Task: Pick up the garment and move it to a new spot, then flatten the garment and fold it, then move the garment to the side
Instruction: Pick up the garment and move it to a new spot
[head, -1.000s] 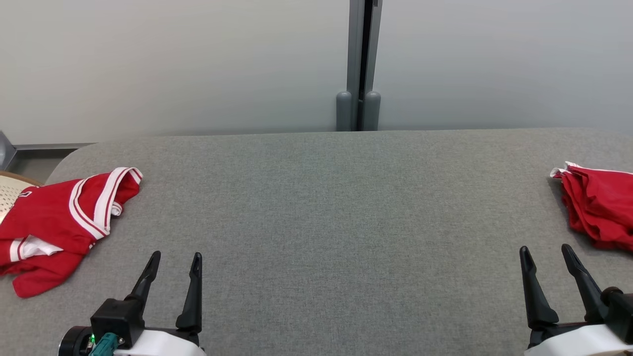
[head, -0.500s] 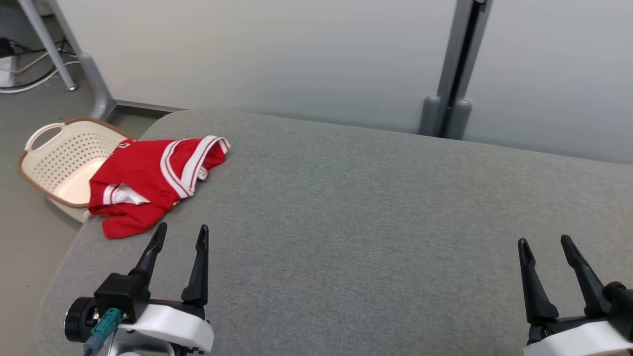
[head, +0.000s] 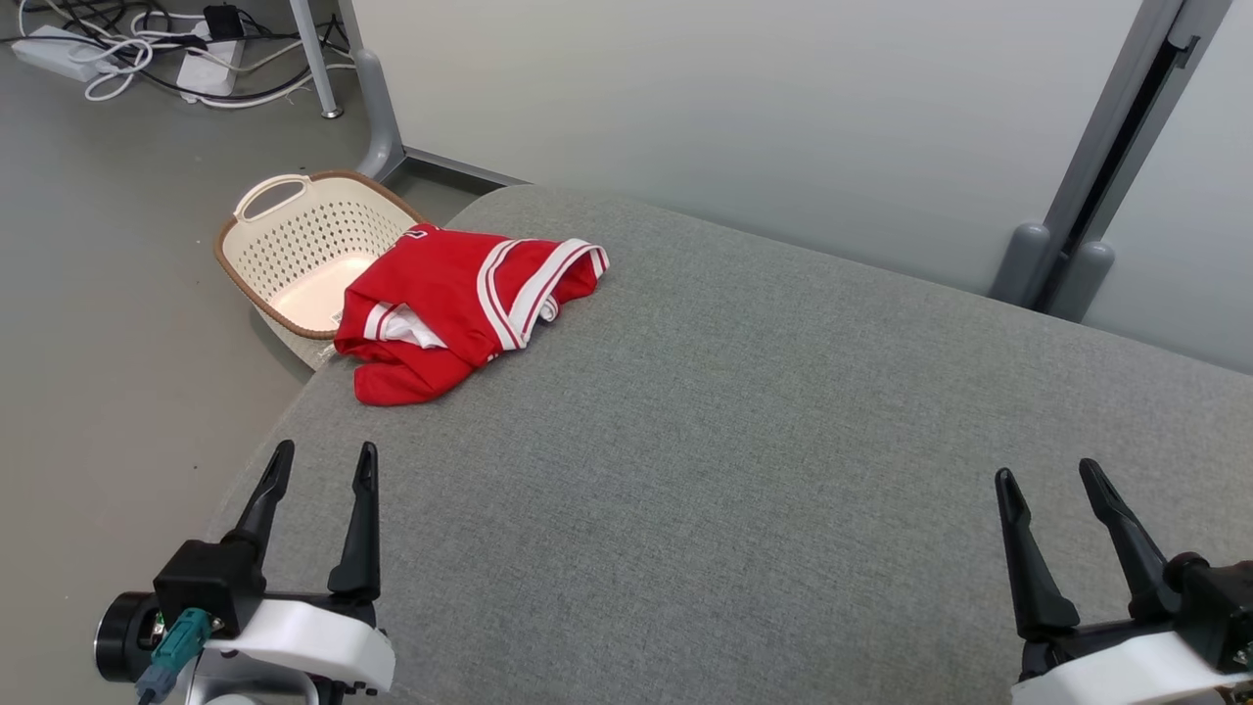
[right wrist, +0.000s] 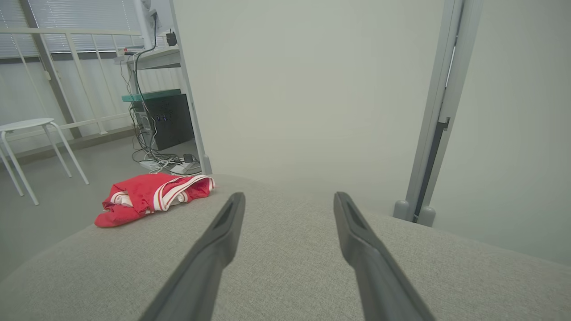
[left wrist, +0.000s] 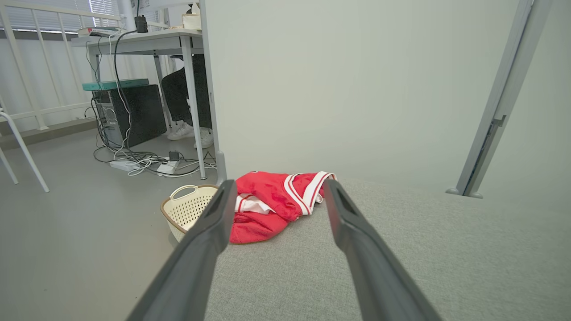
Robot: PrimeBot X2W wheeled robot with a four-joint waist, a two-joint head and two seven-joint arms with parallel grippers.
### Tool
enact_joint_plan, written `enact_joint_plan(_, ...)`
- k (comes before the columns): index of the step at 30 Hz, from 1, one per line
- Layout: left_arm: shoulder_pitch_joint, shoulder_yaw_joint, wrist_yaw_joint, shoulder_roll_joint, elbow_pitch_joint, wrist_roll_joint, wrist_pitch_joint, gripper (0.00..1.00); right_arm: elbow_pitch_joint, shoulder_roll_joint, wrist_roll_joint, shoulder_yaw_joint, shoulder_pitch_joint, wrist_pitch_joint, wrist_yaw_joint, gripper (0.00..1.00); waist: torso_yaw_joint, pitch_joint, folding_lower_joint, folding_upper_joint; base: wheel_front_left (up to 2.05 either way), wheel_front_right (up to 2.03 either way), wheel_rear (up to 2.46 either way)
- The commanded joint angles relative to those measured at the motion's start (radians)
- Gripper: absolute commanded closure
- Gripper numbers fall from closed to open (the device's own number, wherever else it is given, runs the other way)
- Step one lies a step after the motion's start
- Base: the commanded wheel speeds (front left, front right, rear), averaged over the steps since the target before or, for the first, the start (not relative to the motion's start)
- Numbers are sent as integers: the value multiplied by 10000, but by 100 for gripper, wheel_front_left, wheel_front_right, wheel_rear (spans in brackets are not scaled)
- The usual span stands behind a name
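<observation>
Garment, red w/ white trim, crumpled at far-left corner of grey surface, by basket on floor. Left gripper & right gripper: fingers apart, empty, well apart from it.

One garment, one table, one basket, two grippers, namely the left gripper and the right gripper, one stool, one desk, one computer tower and two white shoes.
</observation>
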Motion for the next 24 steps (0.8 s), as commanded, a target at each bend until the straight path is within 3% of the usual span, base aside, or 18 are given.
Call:
enact_joint_plan(1, -181, 6, 39, 44, 37, -24, -48, 0, 16, -33, -23, 29, -111, 29, -4, 0, 3, 22, 0, -1, 0, 0, 0)
enact_joint_plan(11, -783, -15, -49, -25, 292, 78, -305, 0, -221, -192, -36, -10, -463, 185, -4, 0, -195, 695, 0, -1, 0, 0, 0)
enact_joint_plan(24, -3924, 842, -846, -1011, 2976, -553, -655, 0, -1439, -1095, -356, 205, -2572, 1045, -4, 0, -1401, 4350, 0, -1, 0, 0, 0)
